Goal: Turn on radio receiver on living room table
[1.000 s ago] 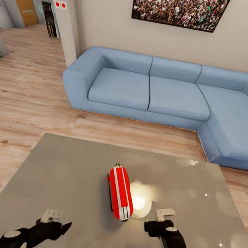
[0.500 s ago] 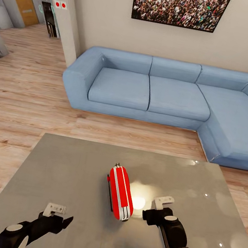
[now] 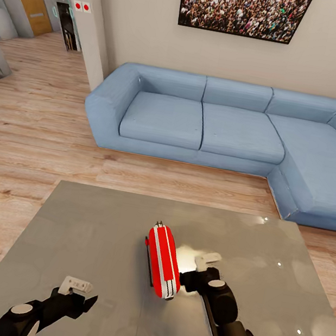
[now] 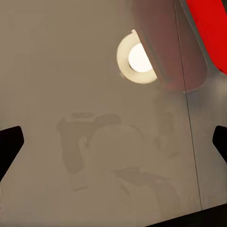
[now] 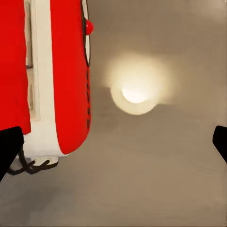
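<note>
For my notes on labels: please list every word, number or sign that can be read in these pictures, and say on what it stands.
No readable text or number anywhere.
Small glossy red radio receiver: no lettering visible.
White wall plate with two red round marks: marks only, no words.
Framed crowd picture: people only, no text.

Glossy table (image 3: 96,232) — radio receiver (image 3: 162,261) seemingly plastic.

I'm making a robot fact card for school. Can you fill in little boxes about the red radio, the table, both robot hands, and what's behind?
radio: radio receiver, red with white bands, standing on the table
table: table, shiny grey, reflecting a lamp
right hand: right gripper, open, close beside the radio; contact cannot be told
left hand: left gripper, open, over the table, apart from the radio
behind: blue sofa, crowd picture, wood floor
</note>
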Controlling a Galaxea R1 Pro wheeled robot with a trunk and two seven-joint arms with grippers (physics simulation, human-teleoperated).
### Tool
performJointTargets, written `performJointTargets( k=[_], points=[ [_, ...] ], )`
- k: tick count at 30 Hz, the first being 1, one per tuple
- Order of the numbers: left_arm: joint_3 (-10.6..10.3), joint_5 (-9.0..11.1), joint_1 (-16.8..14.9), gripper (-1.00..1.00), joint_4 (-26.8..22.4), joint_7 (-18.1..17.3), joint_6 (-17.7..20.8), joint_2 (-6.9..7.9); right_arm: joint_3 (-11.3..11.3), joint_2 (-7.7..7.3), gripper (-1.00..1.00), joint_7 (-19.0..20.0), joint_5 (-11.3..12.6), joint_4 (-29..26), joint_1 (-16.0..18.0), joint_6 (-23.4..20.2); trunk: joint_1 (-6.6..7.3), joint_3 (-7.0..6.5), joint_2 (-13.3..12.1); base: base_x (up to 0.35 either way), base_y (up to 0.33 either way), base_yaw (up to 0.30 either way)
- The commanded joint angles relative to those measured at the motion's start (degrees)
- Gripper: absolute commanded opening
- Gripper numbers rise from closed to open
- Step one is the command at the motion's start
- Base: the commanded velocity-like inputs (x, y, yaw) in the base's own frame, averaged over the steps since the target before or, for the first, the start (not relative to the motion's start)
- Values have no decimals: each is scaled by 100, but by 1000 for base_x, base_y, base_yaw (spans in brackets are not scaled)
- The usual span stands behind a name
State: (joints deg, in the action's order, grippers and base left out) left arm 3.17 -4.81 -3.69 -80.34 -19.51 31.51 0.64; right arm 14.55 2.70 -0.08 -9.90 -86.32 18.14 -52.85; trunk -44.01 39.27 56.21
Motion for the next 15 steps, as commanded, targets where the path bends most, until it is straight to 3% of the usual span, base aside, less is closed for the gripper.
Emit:
performJointTargets(
  k=[1,4,5,6,9,15],
  points=[
    [0,-1,0,100,0,0,-1,-1,10,31,100,0,-28,0,8,1,0,0,0,0,0,0],
    [0,-2,0,100,0,0,-3,-1,42,249,100,-7,-243,1,30,2,0,0,0,0,0,0],
    [0,1,0,100,0,0,-4,-2,56,481,100,-5,-543,9,36,3,0,0,0,0,0,0],
    [0,0,0,100,0,0,-4,-4,59,578,100,4,-704,19,38,3,0,0,0,0,0,0],
    [0,-1,0,100,0,0,-4,-9,66,690,100,22,-939,24,40,-1,0,0,0,0,0,0],
    [0,5,0,100,0,0,-4,-10,161,730,100,39,-1091,27,40,-4,0,0,0,0,0,0]
  ],
)
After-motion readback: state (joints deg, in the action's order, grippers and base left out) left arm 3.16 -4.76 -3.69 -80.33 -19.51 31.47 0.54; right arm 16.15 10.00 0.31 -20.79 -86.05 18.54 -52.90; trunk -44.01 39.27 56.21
